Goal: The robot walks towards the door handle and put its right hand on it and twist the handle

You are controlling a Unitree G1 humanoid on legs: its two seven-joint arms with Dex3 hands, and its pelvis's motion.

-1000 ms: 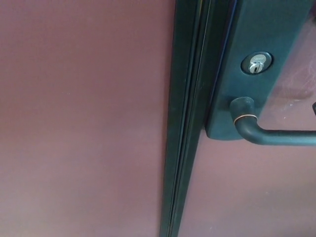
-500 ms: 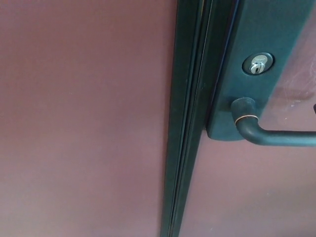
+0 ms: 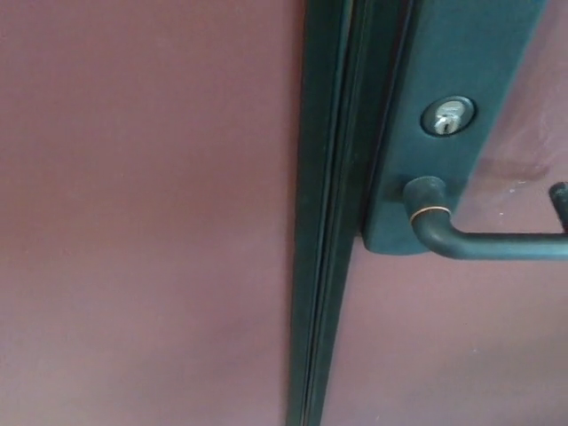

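Single head view, very close, facing the door handle [image 3: 479, 240] and dark frame [image 3: 324, 213], tilted downward

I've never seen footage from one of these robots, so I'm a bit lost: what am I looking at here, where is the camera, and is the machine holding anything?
The picture comes from a camera on a humanoid robot's head, very close to a door. The reddish-brown surfaces are the door panels. The dark vertical strip is the frame edge between them. To its right sits a dark lock plate with a silver keyhole, and below that a dark lever door handle running off to the picture's right edge. A small dark shape just above the handle at the right edge may be part of the robot's right hand, but too little shows to be sure. The left hand is out of view. Nothing is visibly held, and the handle looks level, not turned.
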